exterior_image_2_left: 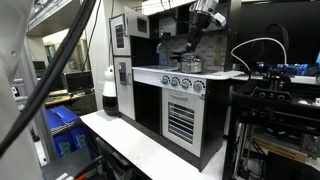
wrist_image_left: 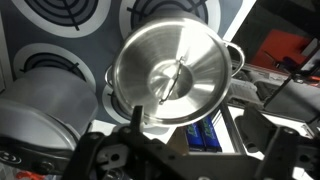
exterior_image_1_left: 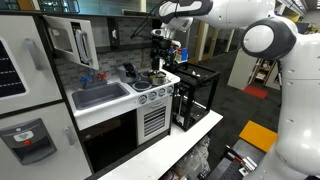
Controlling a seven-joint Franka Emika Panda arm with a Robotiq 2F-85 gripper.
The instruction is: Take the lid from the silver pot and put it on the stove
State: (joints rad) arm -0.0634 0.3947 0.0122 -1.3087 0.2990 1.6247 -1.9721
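Note:
In the wrist view the shiny silver lid (wrist_image_left: 170,75) lies flat and centred on the silver pot (wrist_image_left: 232,58), whose rim and side handles show around it. The pot stands on the dark cooktop of the white stove (wrist_image_left: 95,40), near its front corner. My gripper (wrist_image_left: 195,125) hangs above the lid's near edge, its two fingers wide apart with nothing between them. In both exterior views the gripper (exterior_image_1_left: 160,45) (exterior_image_2_left: 196,40) is above the pot (exterior_image_1_left: 156,76) (exterior_image_2_left: 188,64) on the stove (exterior_image_1_left: 150,105) (exterior_image_2_left: 180,110).
A larger grey pot (wrist_image_left: 45,115) sits close beside the silver pot. A dark upright utensil (exterior_image_1_left: 130,72) stands behind it, and the grey sink (exterior_image_1_left: 100,96) is alongside. A black open frame (exterior_image_1_left: 195,92) stands against the stove's side, with blue items (wrist_image_left: 205,135) below.

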